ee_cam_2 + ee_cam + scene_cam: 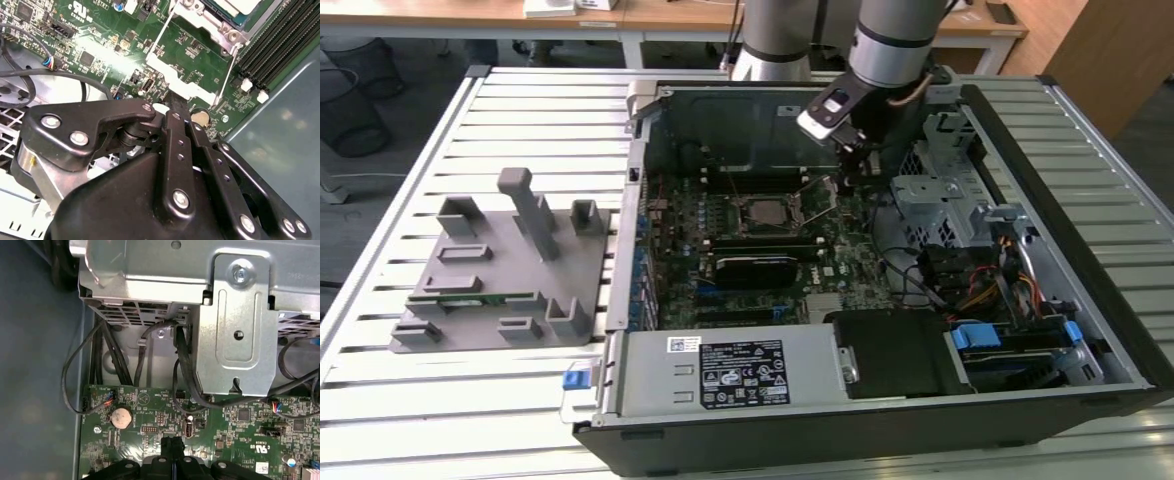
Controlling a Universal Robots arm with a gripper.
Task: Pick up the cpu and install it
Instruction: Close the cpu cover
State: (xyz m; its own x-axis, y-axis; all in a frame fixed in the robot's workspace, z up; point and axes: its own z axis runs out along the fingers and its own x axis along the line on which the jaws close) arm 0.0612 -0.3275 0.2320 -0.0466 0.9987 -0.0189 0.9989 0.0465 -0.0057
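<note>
1. We see the tool (849, 178) low inside the open computer case (881, 435), close above the green board (240, 440). In both wrist views its fingers (170, 135) are pressed together. Nothing shows between them, so we judge the tool empty.
2. The cpu (236, 6) lies just ahead of the tool, silvery top up, within the metal frame of the socket (207, 25). It looks to us already set in place.
3. The socket's hinged metal frame stands raised close beside the tool tip. We judge the step in hand to be working this frame over the chip. To do it well, we would press with the closed tip on the frame alone, follow its arc steadily, and keep off the board beneath.
4. Close to the tip are a coin battery (120, 417) and many small board parts, which a slip could strike.
5. On the side of the tool away from the socket are dark cables (102, 365) and a metal drive cage (235, 325), leaving little room to swing that way. Beyond the socket run the memory slots (272, 50).
6. Well apart from the tool, outside the case, a grey holder (520, 240) sits on the bench (520, 100) with a green memory stick (474, 298) in it. It stands in nobody's way.
</note>
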